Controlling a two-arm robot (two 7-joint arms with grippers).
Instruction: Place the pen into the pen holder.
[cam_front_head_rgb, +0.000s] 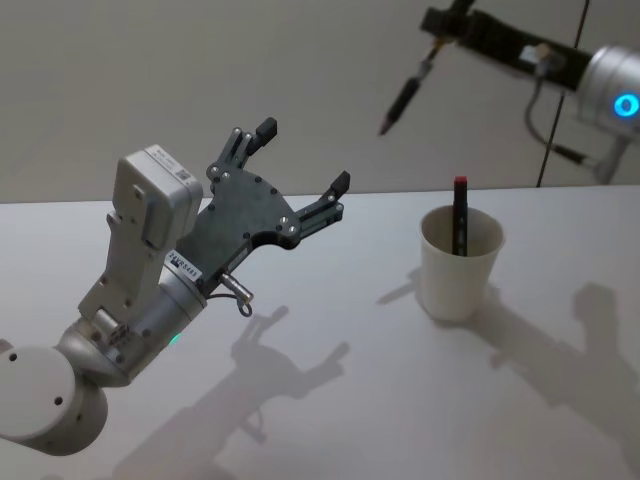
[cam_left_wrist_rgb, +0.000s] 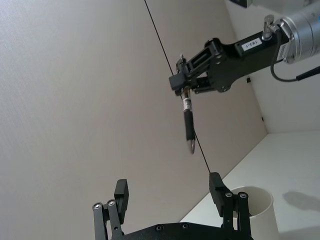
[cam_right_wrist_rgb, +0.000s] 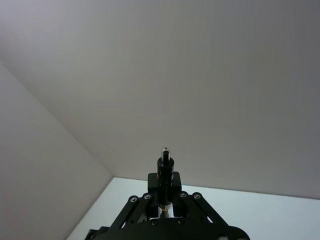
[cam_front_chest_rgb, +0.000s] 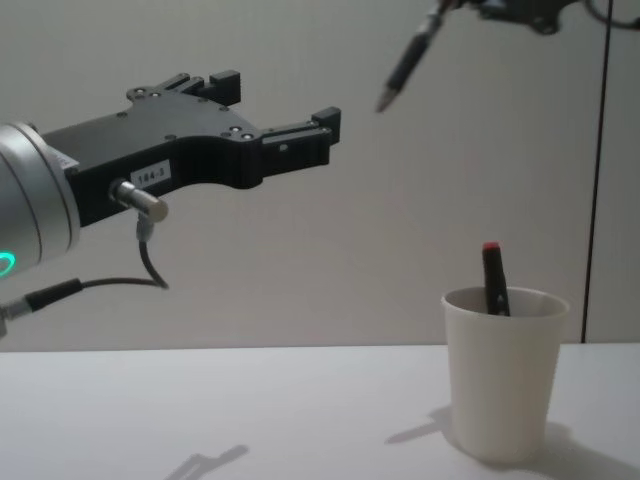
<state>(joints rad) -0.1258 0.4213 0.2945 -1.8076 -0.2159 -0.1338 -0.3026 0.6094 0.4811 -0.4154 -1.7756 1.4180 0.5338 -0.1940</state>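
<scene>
Above table, pen tip-down, tilted.

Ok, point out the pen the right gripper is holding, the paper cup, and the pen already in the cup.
held pen (cam_front_head_rgb: 404, 100), head view, its dark barrel.
paper cup (cam_front_chest_rgb: 500, 385), chest view, its outer wall.
red-capped pen (cam_front_head_rgb: 461, 215), head view, its shaft above the rim.

white table, red-capped pen in cup

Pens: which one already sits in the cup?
The red-capped pen stands in the white cup; the dark pen hangs above, gripped by the right gripper.
</scene>
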